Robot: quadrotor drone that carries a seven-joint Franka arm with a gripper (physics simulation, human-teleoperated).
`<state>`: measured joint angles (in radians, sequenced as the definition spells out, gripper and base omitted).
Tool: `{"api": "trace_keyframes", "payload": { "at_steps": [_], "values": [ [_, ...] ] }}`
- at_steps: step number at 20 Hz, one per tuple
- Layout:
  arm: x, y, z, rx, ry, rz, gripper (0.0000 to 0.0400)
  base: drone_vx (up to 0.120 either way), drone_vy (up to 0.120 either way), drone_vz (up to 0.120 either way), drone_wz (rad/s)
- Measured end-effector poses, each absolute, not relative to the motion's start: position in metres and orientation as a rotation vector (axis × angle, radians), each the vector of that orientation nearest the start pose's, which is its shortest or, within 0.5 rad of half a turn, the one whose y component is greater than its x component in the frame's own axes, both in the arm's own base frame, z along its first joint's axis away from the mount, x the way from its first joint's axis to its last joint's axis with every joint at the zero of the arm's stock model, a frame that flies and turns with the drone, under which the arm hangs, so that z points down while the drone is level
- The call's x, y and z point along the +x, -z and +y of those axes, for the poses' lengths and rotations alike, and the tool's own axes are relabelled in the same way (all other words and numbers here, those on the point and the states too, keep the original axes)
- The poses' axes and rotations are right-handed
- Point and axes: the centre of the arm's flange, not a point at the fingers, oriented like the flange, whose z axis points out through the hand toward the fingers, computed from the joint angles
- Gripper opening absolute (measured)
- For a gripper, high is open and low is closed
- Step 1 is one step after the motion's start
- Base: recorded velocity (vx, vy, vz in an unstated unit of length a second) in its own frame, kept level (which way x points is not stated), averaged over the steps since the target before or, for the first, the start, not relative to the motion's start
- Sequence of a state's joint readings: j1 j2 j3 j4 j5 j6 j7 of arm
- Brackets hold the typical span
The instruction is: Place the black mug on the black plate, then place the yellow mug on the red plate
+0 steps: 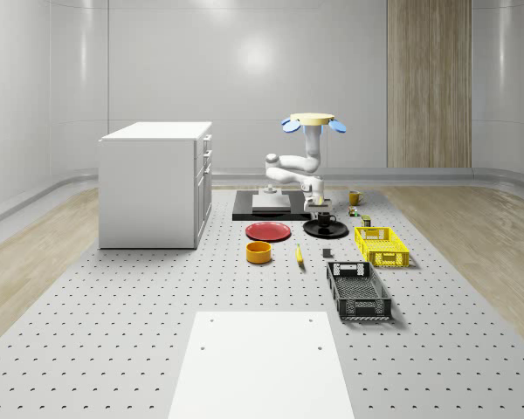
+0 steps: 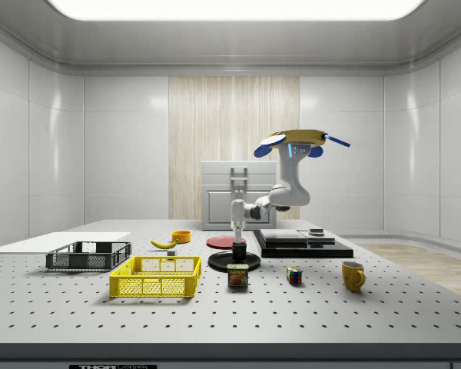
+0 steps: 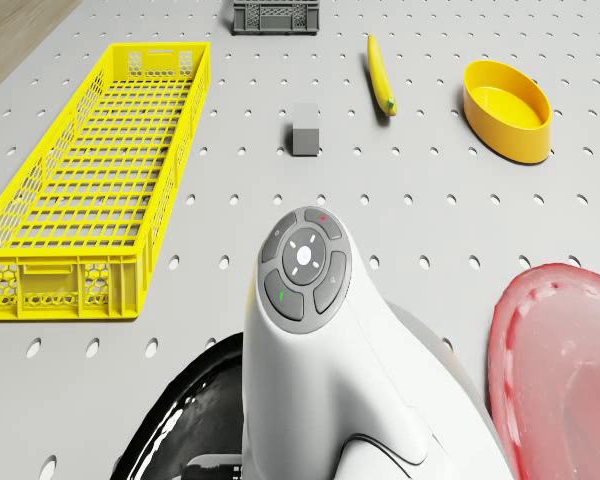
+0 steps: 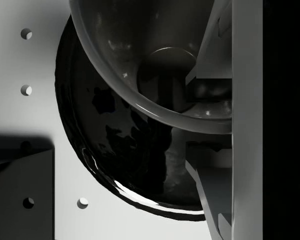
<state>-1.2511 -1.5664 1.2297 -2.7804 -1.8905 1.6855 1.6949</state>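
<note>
So the drone (image 1: 308,121) hovers above the black slab at the back of the table, arm bent down so the gripper (image 1: 318,207) sits right over the black plate (image 1: 325,230). The black mug (image 1: 326,219) is on or just above that plate; I can't tell from the whole-scene view whether its base actually touches. In the wrist view a finger (image 4: 215,55) reaches down inside the mug (image 4: 140,60) against its wall and another shows outside below the rim, so it looks like it's pinching the wall, with the plate (image 4: 115,165) right underneath. Handling-wise I'd guess the mug is rigid, glossy and kinda slippery, light enough for a rim pinch but prone to swinging or tipping if the grip is off-centre. Gripping the wall opposite the handle seems like the sane spot. The yellow mug (image 2: 353,275) stands well apart toward the side view's right, handle sticking out, so same deal there: pinch the rim wall, not the handle. The red plate (image 1: 268,231) lies just beside the black one, so that's a short carry.
</note>
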Motion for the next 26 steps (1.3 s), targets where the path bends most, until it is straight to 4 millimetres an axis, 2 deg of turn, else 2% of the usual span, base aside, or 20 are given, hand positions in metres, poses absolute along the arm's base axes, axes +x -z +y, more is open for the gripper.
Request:
{"api": "trace_keyframes", "payload": {
  "at_steps": [1,3,5,8,13,20,26],
  "values": [
    [0.323,-0.541,0.004,0.001,-0.786,-0.002,0.0224,0.0,0.0,0.0,0.0],
    [0.323,-0.543,0.004,0.001,-0.786,-0.002,0.0293,0.0,0.0,0.0,0.0],
    [0.323,-0.54,0.004,0.001,-0.786,-0.002,0.0335,0.0,0.0,0.0,0.0],
    [0.323,-0.53,0.004,0.001,-0.786,-0.002,0.0369,0.0,0.0,0.0,0.0],
    [0.323,-0.515,0.004,0.001,-0.786,-0.002,0.0391,0.0,0.0,0.104,0.0],
    [0.323,-0.507,0.004,0.001,-0.786,-0.002,0.0398,0.0,0.006,0.12,0.0],
    [0.323,-0.505,0.004,0.001,-0.786,-0.002,0.04,-0.107,0.12,0.087,0.0]
  ]
}}
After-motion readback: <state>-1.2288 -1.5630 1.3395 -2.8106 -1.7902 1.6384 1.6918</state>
